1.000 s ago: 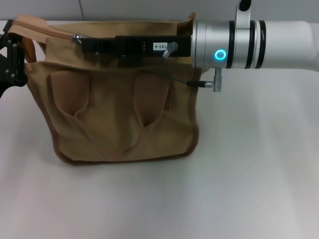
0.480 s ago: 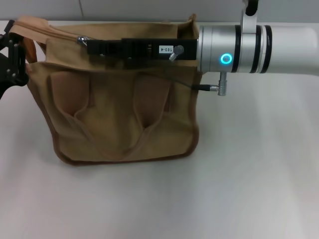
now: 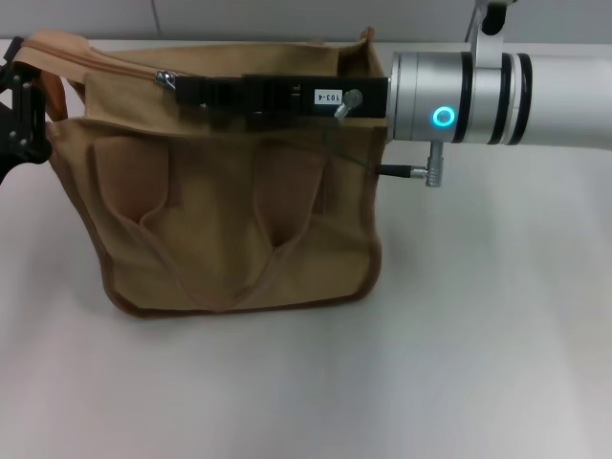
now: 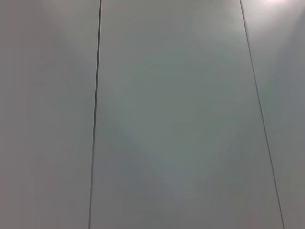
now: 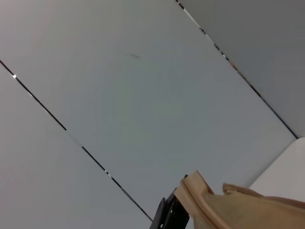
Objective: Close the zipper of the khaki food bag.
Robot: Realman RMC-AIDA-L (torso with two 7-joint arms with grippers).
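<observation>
Your khaki food bag (image 3: 229,220) stood upright on the white desk (image 3: 430,363), its looped handle hanging down the front panel. The zipper (image 3: 115,65) ran along the top edge, and its silver pull tab (image 3: 164,76) sat toward the bag's left end, right at the tip of your right claw (image 3: 182,88), which reached in flat across the top. You appeared to have the tab pinched, though the fingers were too dark to be sure. Your left claw (image 3: 21,110) sat against the bag's left end; whether it gripped the cloth I could not tell. Judge the canvas as soft and light: it would likely buckle and drag along unless that end were held taut. The small, slick tab was the only proper hold.
</observation>
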